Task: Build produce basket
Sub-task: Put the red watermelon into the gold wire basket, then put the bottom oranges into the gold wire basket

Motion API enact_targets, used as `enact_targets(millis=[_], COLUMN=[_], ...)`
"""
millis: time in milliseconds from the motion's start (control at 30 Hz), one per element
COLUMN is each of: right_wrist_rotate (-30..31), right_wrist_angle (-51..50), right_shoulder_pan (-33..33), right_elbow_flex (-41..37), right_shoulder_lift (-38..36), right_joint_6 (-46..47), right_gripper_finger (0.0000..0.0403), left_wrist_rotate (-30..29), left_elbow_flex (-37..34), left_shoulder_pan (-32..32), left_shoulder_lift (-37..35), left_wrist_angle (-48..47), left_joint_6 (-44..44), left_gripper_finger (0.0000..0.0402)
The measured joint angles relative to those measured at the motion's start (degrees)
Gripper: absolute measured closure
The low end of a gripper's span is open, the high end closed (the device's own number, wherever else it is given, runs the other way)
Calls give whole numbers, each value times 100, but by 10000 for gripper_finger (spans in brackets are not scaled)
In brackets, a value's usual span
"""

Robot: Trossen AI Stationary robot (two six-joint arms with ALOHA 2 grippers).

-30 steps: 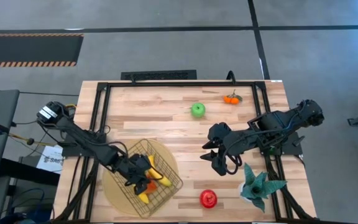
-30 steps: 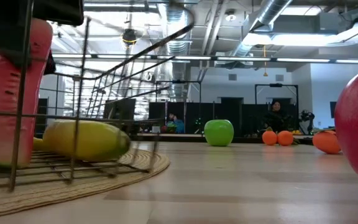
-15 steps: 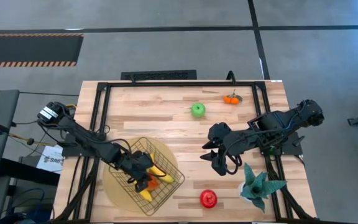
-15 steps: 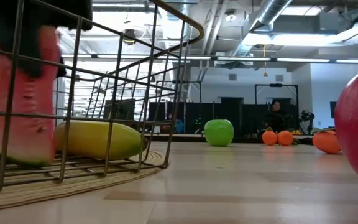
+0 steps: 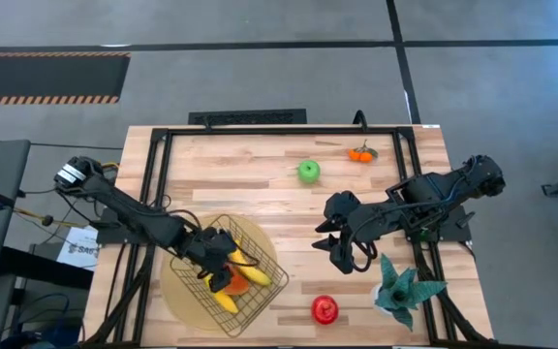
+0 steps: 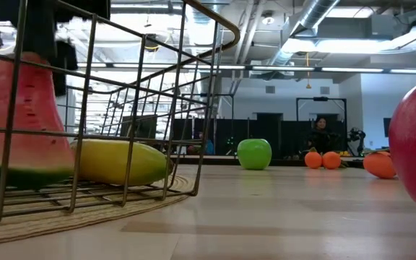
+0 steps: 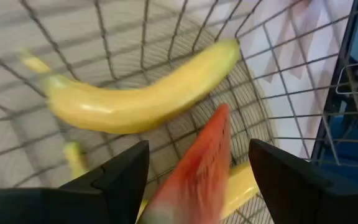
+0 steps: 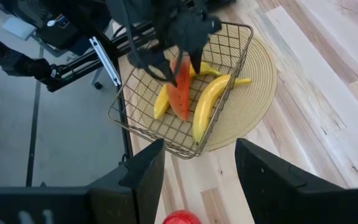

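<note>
My left gripper [image 5: 213, 272] stands over the basket [image 5: 265, 297], jaws wide; the red wedge slice [image 8: 181, 89] lies between them beside two bananas [image 8: 209, 106]. My right gripper [image 5: 340, 250] waits open mid-table. I read no writing.

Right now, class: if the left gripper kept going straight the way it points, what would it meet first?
Most likely the watermelon wedge, right between the open left gripper fingers inside the basket; depth is hard to judge.
</note>
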Motion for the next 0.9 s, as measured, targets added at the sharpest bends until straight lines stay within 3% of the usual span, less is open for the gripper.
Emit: enact_targets(millis=[233,500,733,900], right_wrist_rotate=[-106,-108,-108,-106], right_wrist_angle=[-4,-207,-1815,-2752], right_shoulder_pan=[0,0,-156,-225], right_elbow_flex=[0,0,-2,-2], right_shoulder_lift=[0,0,0,0], right_joint_6=[-9,38,1235,2012], right_gripper_finger=[189,189,189,189], left_wrist_rotate=[-684,-2167,-3478,-3661], left_elbow_flex=[1190,2444,2816,2817], left_shoulder_pan=[0,-2,-2,-4], left_shoulder_lift=[-96,-103,-105,-105], left_wrist_angle=[-1520,-2135,-2123,-2131], left_joint_6=[254,835,1099,1094], left_gripper_finger=[139,139,138,138])
